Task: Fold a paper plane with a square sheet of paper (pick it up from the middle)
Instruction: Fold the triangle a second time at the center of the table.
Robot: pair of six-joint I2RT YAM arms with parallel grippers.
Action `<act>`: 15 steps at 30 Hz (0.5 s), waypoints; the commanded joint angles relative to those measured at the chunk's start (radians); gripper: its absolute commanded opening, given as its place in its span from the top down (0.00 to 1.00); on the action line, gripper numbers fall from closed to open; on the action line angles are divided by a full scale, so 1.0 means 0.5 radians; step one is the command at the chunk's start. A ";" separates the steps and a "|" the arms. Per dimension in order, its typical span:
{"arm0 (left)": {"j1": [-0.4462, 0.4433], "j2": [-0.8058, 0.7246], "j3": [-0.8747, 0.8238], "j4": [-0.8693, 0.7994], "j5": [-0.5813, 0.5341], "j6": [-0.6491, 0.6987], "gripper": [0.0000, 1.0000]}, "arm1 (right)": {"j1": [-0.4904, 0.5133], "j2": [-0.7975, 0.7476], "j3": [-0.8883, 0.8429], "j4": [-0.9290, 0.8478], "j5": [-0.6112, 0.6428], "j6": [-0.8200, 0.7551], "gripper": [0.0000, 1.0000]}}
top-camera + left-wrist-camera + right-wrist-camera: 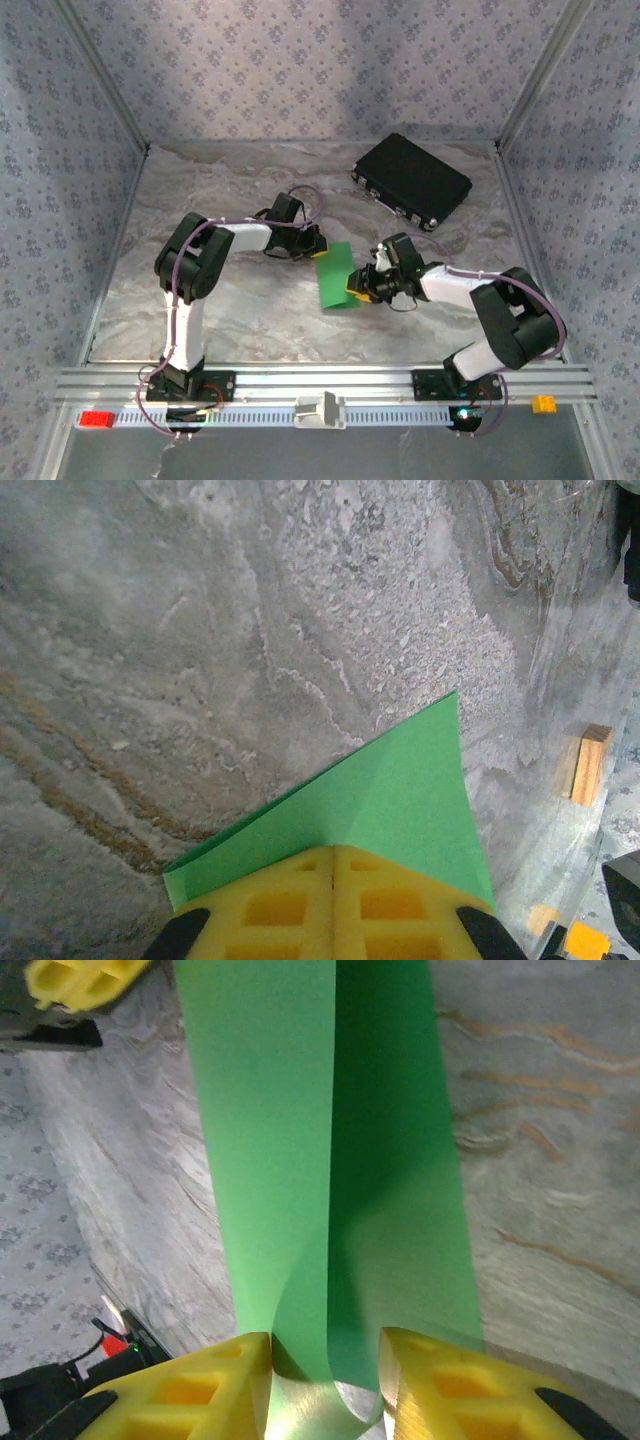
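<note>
Table (200, 300): grey marbled top, lying under both grippers.
Case (412, 181): black and flat on the table, beyond the right gripper (358, 287) and well apart from it.
Paper (337, 277): green, creased lengthwise, spanning from one gripper to the other.
Left gripper (333, 852): we see its pads pressed together on one end of the paper, with a pointed flap sticking out ahead of the tips.
Right gripper: fingers (210, 1380) partly apart. The paper's other end curls into the gap against one finger, and we cannot tell a firm pinch.
Red block (97, 419): on the rail, well to the left of the left gripper.
</note>
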 commanded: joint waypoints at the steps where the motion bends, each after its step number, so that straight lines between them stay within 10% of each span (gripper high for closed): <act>1: 0.001 0.098 0.002 -0.111 -0.005 0.048 0.95 | -0.021 0.060 0.001 0.145 -0.067 0.039 0.63; 15: 0.000 0.089 0.009 -0.138 0.010 0.059 0.95 | -0.164 0.313 0.066 0.478 -0.326 0.018 0.60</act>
